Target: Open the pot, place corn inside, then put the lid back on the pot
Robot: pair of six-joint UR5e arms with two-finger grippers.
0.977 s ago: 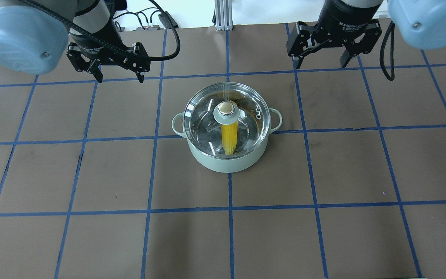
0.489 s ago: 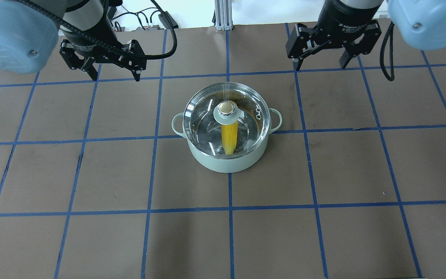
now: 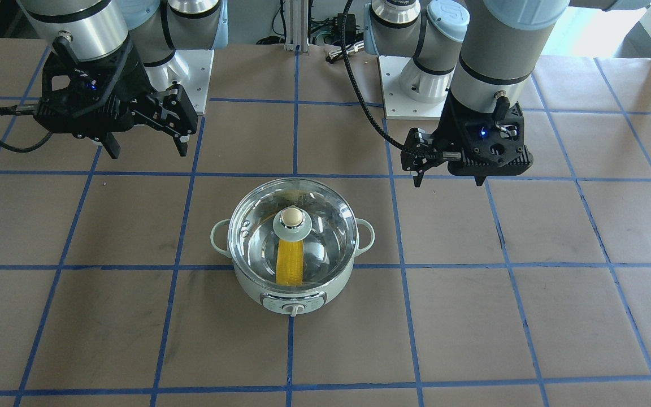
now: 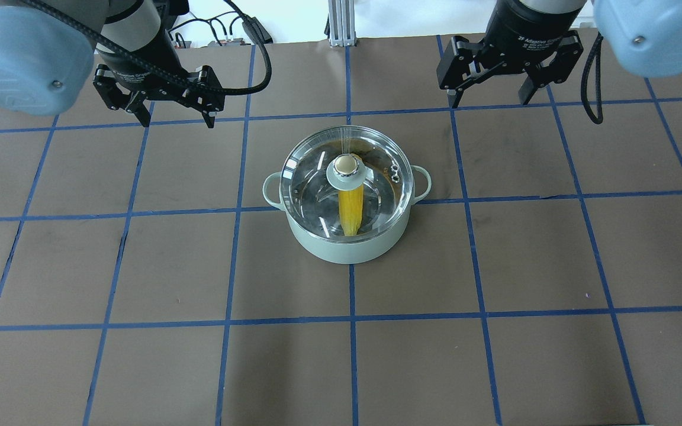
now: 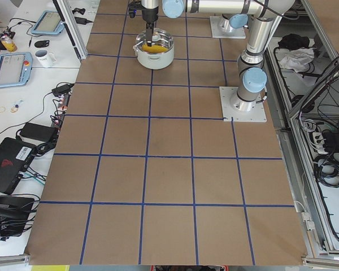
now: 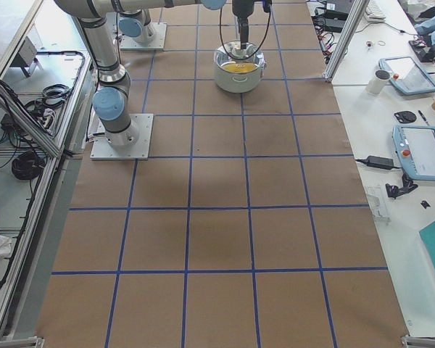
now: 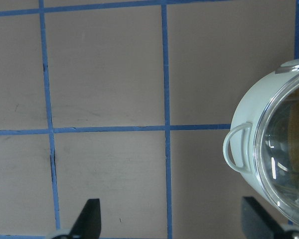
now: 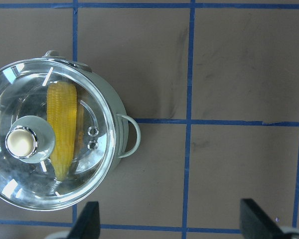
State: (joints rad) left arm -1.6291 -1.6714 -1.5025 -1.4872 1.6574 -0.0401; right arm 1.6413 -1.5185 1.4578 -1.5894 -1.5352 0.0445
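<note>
Bright yellow corn cob (image 4: 350,214) lies in the round mint-green pot (image 4: 347,251) under the clear glass lid (image 4: 311,171). The pot sits between the left gripper (image 4: 176,121) and the right gripper (image 4: 489,102), both with jaws wide and empty. The task looks finished, so only parking the arms is left.

Pale green pot (image 6: 239,80) at the table's (image 6: 217,217) far end, yellow corn (image 6: 241,68) inside, lid (image 6: 228,55) seemingly on top

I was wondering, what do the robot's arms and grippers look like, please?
The left arm and right arm are silver-grey tubes with pale blue joint caps. The left gripper and right gripper are black, with white lettering, a small blue light and a black cable.
</note>
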